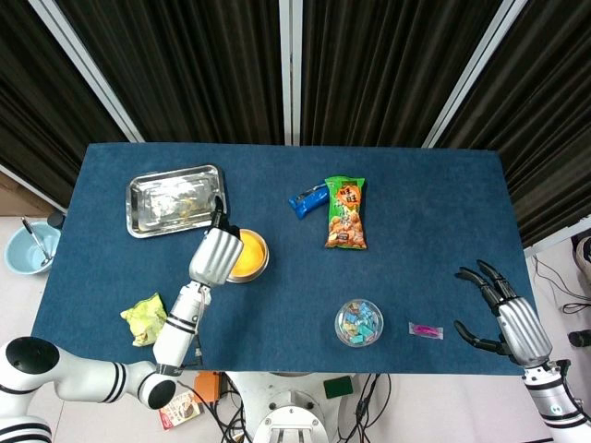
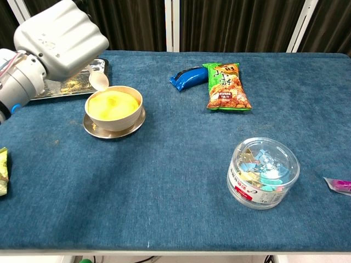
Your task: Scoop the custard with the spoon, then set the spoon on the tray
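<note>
A bowl of yellow custard [image 2: 113, 105] stands on a small saucer [image 2: 114, 130] left of the table's middle; in the head view the bowl [image 1: 249, 257] is partly covered by my left hand [image 1: 216, 256]. My left hand [image 2: 60, 39] holds a white spoon [image 2: 98, 80], whose bowl hangs just above the custard bowl's far left rim. The steel tray [image 1: 175, 199] lies behind at the far left, with crumbs on it. My right hand [image 1: 511, 318] rests open near the table's front right corner, holding nothing.
A blue packet [image 1: 307, 199] and a green snack bag [image 1: 345, 212] lie at the middle back. A clear round tub of sweets [image 1: 359, 323] and a small pink wrapper [image 1: 426, 329] sit near the front. A yellow-green wrapper [image 1: 145, 317] lies front left.
</note>
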